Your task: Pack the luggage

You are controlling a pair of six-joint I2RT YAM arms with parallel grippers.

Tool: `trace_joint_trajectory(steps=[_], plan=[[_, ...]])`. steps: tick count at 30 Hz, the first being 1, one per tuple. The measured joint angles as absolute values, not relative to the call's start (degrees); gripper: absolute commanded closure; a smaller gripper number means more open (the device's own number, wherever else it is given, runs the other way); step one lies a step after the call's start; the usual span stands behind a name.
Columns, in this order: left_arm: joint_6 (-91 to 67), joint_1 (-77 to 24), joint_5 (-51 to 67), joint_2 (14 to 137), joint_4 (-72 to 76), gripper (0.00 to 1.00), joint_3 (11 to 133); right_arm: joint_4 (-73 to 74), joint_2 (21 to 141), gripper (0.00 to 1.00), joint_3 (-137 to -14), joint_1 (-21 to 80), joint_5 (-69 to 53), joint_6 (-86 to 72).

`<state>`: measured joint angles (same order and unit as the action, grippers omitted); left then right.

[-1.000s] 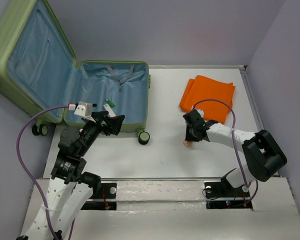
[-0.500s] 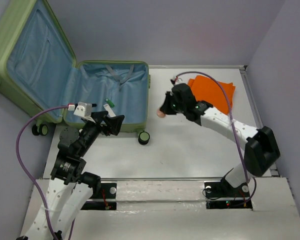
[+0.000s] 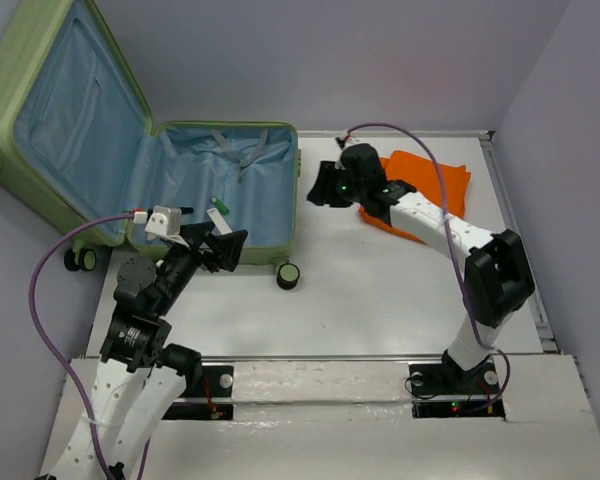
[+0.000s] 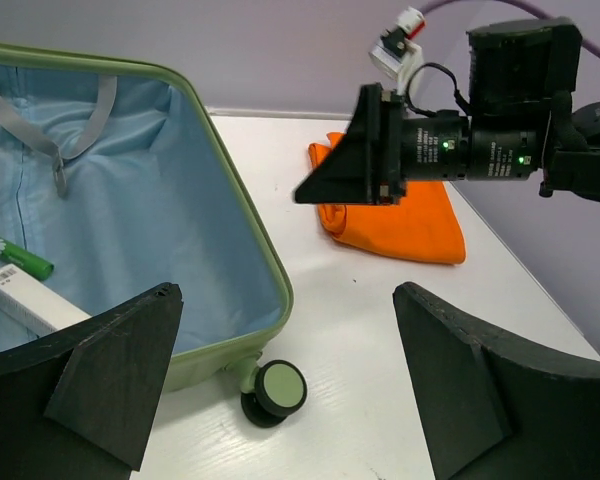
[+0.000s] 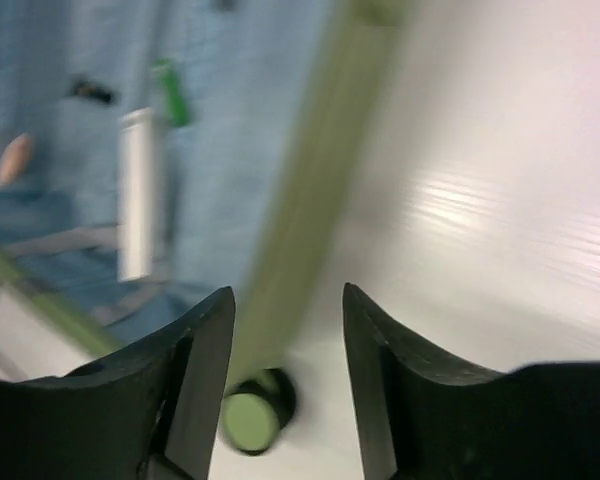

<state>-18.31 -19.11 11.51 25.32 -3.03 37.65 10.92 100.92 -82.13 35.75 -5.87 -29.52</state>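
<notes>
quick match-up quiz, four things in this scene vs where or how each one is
1 orange cloth
2 white box
3 caster wheel
4 right pincer

a lying inside the luggage
b open, holding nothing
c folded on the table
d under the luggage's near corner

Pairs: 1-c, 2-a, 3-d, 4-b

R end effector nr orange cloth

An orange cloth lies on the white table at two o'clock. A green tube lies by a white box.
</notes>
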Motion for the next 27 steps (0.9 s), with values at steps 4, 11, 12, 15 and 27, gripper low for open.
trace_joint_trajectory(steps=[4,11,12,15,27], plan=[[-18.3,-19.4,11.5,25.3,-3.2,0.01,37.6,13.9,98.8,0.55,-77.7,27.7,-0.2,-27.6],[-18.3,-19.4,11.5,25.6,-3.2,0.01,37.6,23.3,107.9,0.36,-82.5,21.7,13.9,-19.4],[-18.3,-19.4,11.6,25.8,-3.2,0.01,37.6,24.9,110.4,0.35,-84.5,21.8,14.5,-18.5],[-18.3,-19.4,11.6,26.4,-3.3,0.01,37.6,27.3,117.4,0.44,-90.3,21.9,16.0,-16.3],[-18.3,-19.5,16.4,30.8,-2.1,0.01,37.6,23.0,112.3,0.82,-77.7,25.0,18.2,-17.3]])
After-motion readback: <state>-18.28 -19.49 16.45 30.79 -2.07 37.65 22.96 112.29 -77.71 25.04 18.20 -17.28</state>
